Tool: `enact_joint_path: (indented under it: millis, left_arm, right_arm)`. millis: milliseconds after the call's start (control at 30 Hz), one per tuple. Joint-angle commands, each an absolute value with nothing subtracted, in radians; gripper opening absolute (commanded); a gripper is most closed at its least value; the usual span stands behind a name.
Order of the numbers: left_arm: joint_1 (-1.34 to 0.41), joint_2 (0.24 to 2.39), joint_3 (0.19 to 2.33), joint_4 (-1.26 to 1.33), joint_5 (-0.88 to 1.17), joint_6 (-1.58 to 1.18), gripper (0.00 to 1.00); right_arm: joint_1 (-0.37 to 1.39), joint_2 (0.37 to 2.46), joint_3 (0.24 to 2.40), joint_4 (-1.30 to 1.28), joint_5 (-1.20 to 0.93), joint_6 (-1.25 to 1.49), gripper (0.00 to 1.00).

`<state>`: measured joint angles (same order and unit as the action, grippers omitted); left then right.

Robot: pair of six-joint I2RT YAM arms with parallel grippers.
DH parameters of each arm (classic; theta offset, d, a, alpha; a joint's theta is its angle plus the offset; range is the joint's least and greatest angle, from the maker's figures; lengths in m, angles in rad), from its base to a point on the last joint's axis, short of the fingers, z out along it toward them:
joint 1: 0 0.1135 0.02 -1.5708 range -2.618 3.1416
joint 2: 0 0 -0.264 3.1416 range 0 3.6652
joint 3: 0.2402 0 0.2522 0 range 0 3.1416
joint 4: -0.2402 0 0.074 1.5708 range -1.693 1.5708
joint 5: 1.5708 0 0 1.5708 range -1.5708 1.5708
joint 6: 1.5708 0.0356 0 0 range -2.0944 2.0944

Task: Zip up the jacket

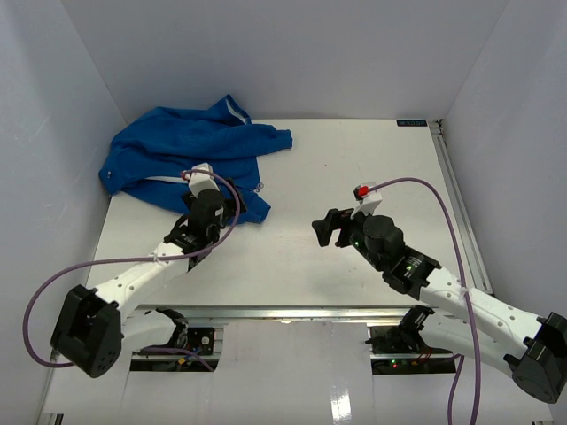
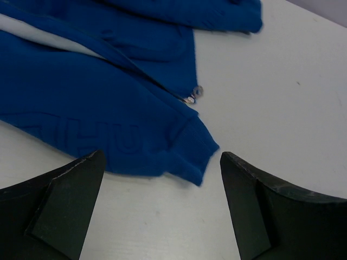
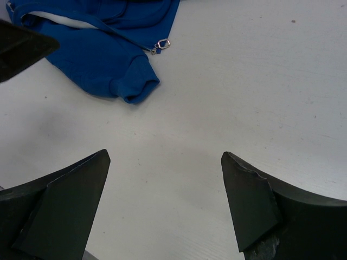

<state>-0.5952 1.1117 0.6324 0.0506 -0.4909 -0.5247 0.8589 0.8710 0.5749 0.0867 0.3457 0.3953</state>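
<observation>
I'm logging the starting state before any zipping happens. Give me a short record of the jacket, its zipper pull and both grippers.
jacket: bright blue, bunched at the far-left of the table, pale lining showing
zipper pull: metal, at the front edge near the hem corner, ungripped
left gripper: open, at the jacket's hem, holding nothing
right gripper: open, over bare table to the jacket's right, holding nothing
progress: zipping not yet begun
</observation>
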Motion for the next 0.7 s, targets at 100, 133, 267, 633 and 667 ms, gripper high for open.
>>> enact_joint_path:
  millis: [100, 133, 267, 633, 667]
  left_arm:
    - [-0.434, 1.382, 0.793, 0.014, -0.509, -0.534, 0.95]
    - [-0.420, 1.423, 0.820, 0.012, -0.503, -0.534, 0.95]
    - [-0.385, 1.549, 0.874, 0.018, -0.472, -0.548, 0.92]
    - [-0.379, 1.732, 0.870, 0.038, -0.406, -0.571, 0.75]
    - [-0.379, 1.738, 0.867, 0.042, -0.391, -0.571, 0.68]
  right_arm:
    - [0.863, 0.805, 0.544, 0.155, 0.366, 0.413, 0.90]
    - [0.864, 0.800, 0.539, 0.160, 0.367, 0.410, 0.90]
    - [0.862, 0.783, 0.534, 0.163, 0.375, 0.407, 0.90]
    - [0.863, 0.751, 0.528, 0.159, 0.361, 0.414, 0.90]
    - [0.863, 0.753, 0.529, 0.159, 0.360, 0.414, 0.90]
